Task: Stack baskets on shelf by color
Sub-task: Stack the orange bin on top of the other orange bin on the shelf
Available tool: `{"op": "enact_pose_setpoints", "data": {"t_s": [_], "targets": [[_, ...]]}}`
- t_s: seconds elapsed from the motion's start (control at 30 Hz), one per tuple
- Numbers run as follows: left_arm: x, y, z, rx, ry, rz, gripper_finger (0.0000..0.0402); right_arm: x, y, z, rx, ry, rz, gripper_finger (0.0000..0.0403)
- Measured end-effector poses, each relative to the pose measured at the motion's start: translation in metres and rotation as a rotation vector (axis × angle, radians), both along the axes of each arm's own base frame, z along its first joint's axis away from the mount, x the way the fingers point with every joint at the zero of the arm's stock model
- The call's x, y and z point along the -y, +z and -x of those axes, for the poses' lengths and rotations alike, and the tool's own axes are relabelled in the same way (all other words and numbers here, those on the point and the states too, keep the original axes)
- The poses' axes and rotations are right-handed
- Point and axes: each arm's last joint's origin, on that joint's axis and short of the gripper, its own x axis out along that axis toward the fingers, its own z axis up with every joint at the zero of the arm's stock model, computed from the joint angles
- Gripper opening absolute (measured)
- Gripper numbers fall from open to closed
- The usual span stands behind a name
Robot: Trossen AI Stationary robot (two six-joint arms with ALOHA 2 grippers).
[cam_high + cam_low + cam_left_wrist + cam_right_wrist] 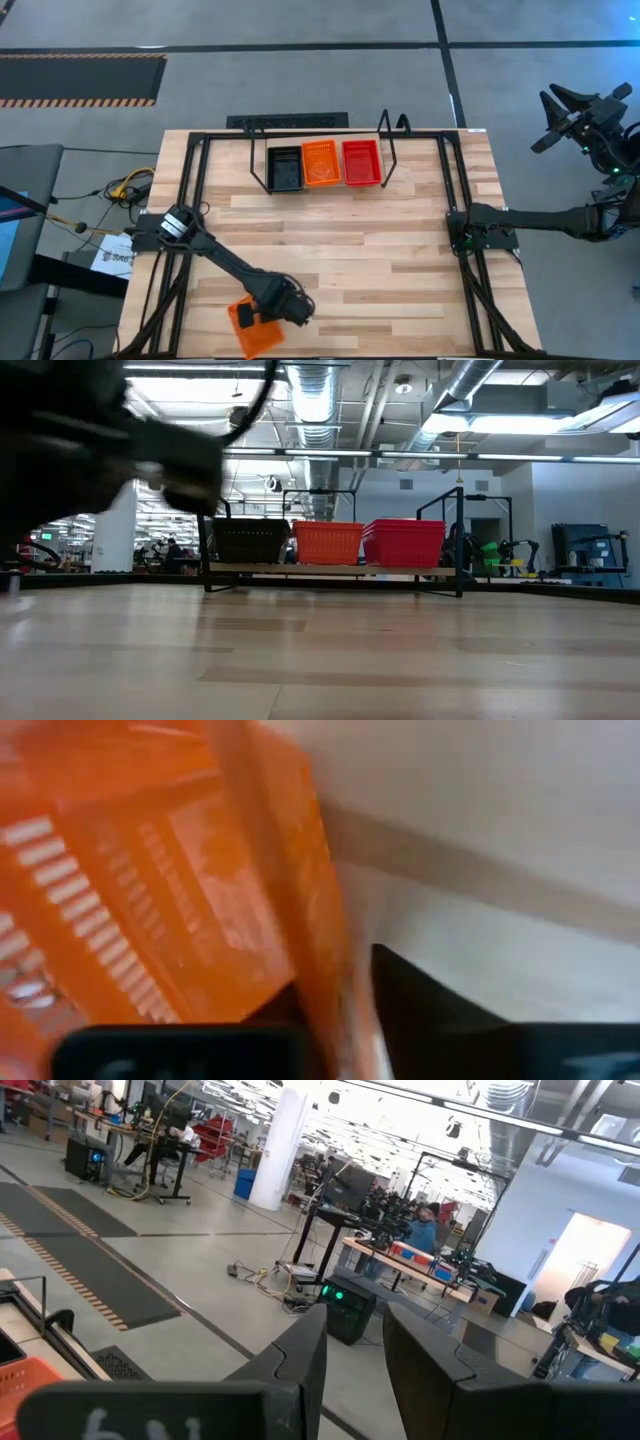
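An orange basket (252, 328) sits at the table's near left edge, and my left gripper (268, 312) comes down on its right side, shut on its wall. In the left wrist view the basket (150, 900) fills the left half of the picture. On the shelf (262, 180) at the far middle stand a black basket (285, 168), an orange one (321, 163) and a red one (361, 162) side by side; the low view shows them resting on its base rail (330, 568). My right gripper (355, 1355) is open, raised off the table's right side (562, 105). My left gripper has the orange basket's side wall (322, 970) between its fingers, one finger inside the basket (180, 1050) and one outside (430, 1010). The fingers come steeply from above. In the high view the basket lies on the table.
A black rail frame (445, 180) runs round the tabletop. Bare wood (350, 260) lies between the shelf and the near edge. Cables and papers (120, 195) lie off the table's left side, and a black strip (288, 121) lies beyond the shelf.
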Motion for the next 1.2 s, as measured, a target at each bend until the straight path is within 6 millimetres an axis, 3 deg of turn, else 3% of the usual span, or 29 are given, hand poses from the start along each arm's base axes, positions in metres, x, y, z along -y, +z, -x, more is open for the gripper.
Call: {"op": "enact_pose_setpoints", "data": {"t_s": [0.07,0.17,0.3,0.43,0.57,0.77,0.87,1.0,1.2], "targets": [[-0.006,0.003,-0.008,0.047,0.002,-0.019,0.0013,0.0,0.0,0.0,0.0,0.0,0.0,0.012],[-0.018,0.009,-0.02,0.106,0.009,-0.062,0.0005,0.0,0.0,0.0,0.0,0.0,0.0,0.012],[-0.042,0.033,-0.048,0.244,0.009,-0.159,0.0001,0.0,0.0,0.0,0.0,0.0,0.0,0.012],[-0.079,0.079,-0.075,0.365,-0.037,-0.334,0.0,0.0,0.0,0.0,0.0,0.0,0.0,0.012],[-0.122,0.139,-0.092,0.469,-0.143,-0.522,0.0,0.0,0.0,0.0,0.001,0.0,0.0,0.012],[-0.193,0.206,-0.091,0.489,-0.273,-0.796,0.0,0.0,-0.001,0.0,-0.002,0.0,-0.004,0.012],[-0.23,0.22,-0.086,0.451,-0.302,-0.844,0.0,0.0,-0.001,0.0,0.005,0.001,-0.015,0.012],[-0.277,0.222,-0.084,0.429,-0.318,-0.837,0.0,0.0,-0.003,0.0,0.006,0.002,-0.028,0.012],[-0.326,0.226,-0.083,0.477,-0.314,-0.87,0.0,0.0,-0.003,0.0,0.008,0.003,-0.035,0.012]]}}
